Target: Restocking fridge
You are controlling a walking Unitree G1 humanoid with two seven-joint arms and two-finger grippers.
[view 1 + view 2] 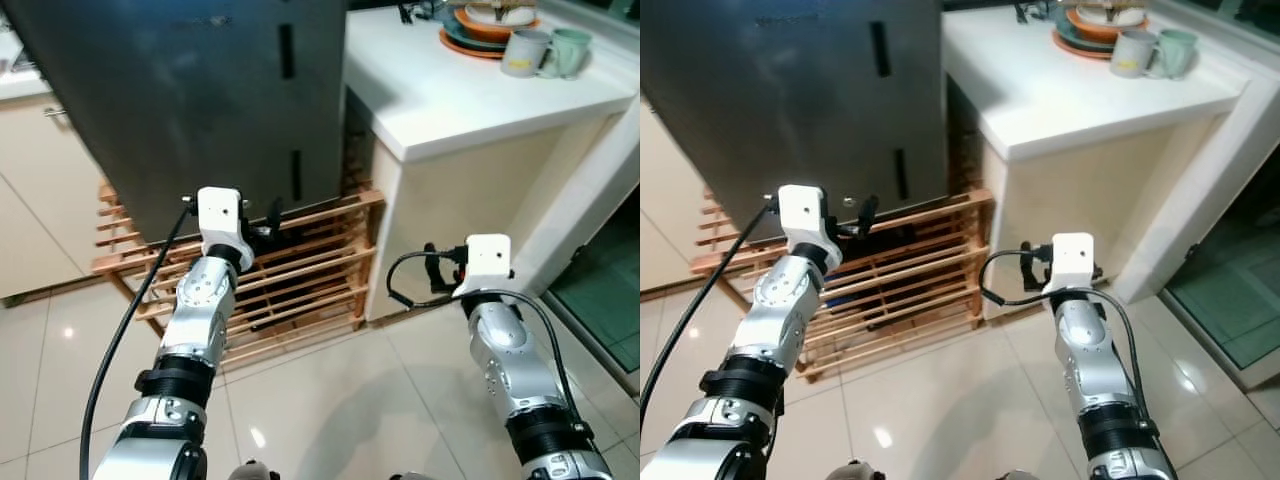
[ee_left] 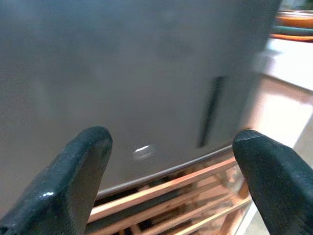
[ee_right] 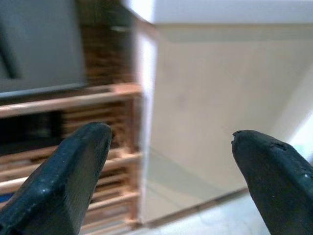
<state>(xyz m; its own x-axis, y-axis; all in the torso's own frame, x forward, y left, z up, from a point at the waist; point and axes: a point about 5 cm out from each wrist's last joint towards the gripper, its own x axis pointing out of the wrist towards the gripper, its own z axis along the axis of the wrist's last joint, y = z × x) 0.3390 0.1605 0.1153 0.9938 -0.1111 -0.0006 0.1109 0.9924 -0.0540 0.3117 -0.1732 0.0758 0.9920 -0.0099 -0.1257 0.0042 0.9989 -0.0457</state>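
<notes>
Fingers (image 2: 73, 176) of the left gripper (image 2: 168, 171) spread wide and empty, touching nothing; directly beyond them, near, the grey fridge (image 1: 190, 100) door with its dark vertical handle slot (image 2: 209, 112), standing on a wooden slatted rack (image 1: 300, 270). Right gripper (image 3: 166, 166) likewise wide open and empty, facing the pale counter (image 1: 460, 190) side beside the rack. Step judged: approach, door unopened. Next move likely requires the left fingers to reach and hook the handle slot.

The head cameras are looking down and forward at the fridge (image 1: 200, 100) and counter (image 1: 450, 90). Each wrist camera is facing closely along its open fingers, sharing the wooden rack (image 2: 195, 196).
</notes>
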